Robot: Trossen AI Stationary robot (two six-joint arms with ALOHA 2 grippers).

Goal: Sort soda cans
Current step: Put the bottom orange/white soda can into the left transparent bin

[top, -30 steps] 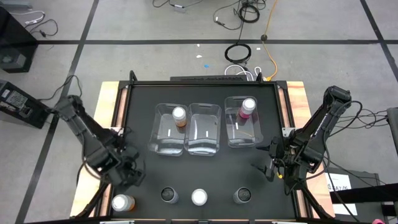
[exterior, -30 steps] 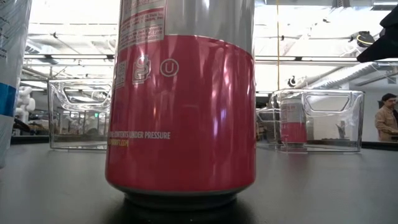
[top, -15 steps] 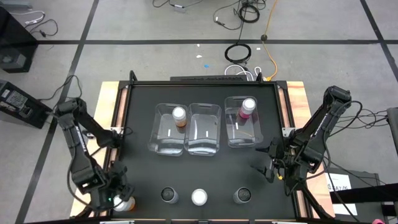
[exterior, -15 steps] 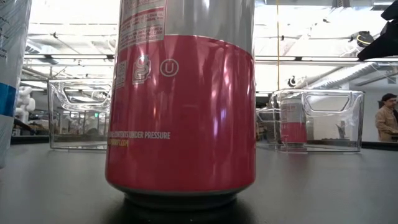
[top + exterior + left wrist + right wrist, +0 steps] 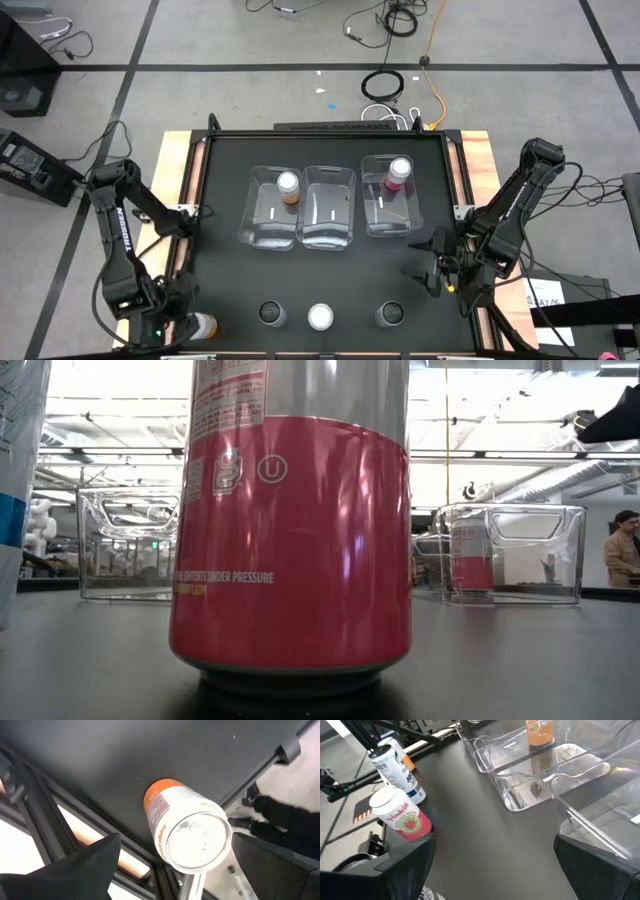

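Left wrist view puts the orange can [image 5: 182, 832] squarely between our left tool's [image 5: 172, 865] two dark fingers, standing upright at the very edge of the black tabletop [image 5: 125, 765]; the jaws are spread wide and nothing is gripped. From above, that can [image 5: 203, 325] sits at the near left corner, with the left tool [image 5: 168, 322] just beside it. We judge this the approach for picking it up.

Along the near edge stand a dark-topped white can [image 5: 271, 314], a pale-topped can [image 5: 320, 317] that shows pink up close in the low view, and another dark-topped can [image 5: 390, 315]. One orange can [image 5: 288, 187] already sits in the left bin [image 5: 262, 225], one pink can [image 5: 398, 173] in the right bin [image 5: 385, 225]; the middle bin [image 5: 328, 215] holds none.

Our right tool [image 5: 432, 268] waits wide open and empty near the right edge.

Next we should lower around the can, close on its body, then carry it to the left bin, taking care not to nudge it off the edge.
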